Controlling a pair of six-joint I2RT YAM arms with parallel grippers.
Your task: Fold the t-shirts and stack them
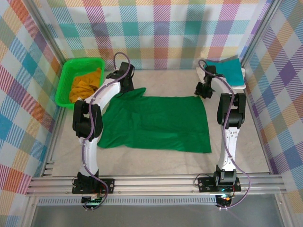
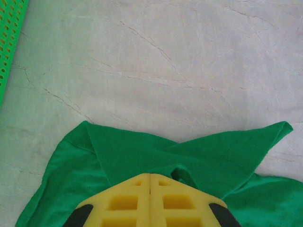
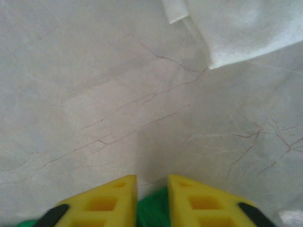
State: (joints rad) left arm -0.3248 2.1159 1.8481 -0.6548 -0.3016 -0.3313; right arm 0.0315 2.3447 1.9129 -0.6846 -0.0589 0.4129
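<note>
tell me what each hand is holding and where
Only one holds the green shirt: left hand pinches its far left edge, right hand is closing on its far right corner.

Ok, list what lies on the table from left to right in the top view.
green basket → dark green t-shirt → teal t-shirt

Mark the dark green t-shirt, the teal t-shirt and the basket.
dark green t-shirt (image 1: 161, 123): top view, middle of its body.
teal t-shirt (image 1: 228, 71): top view, its upper face.
basket (image 1: 63, 84): top view, left wall.
</note>
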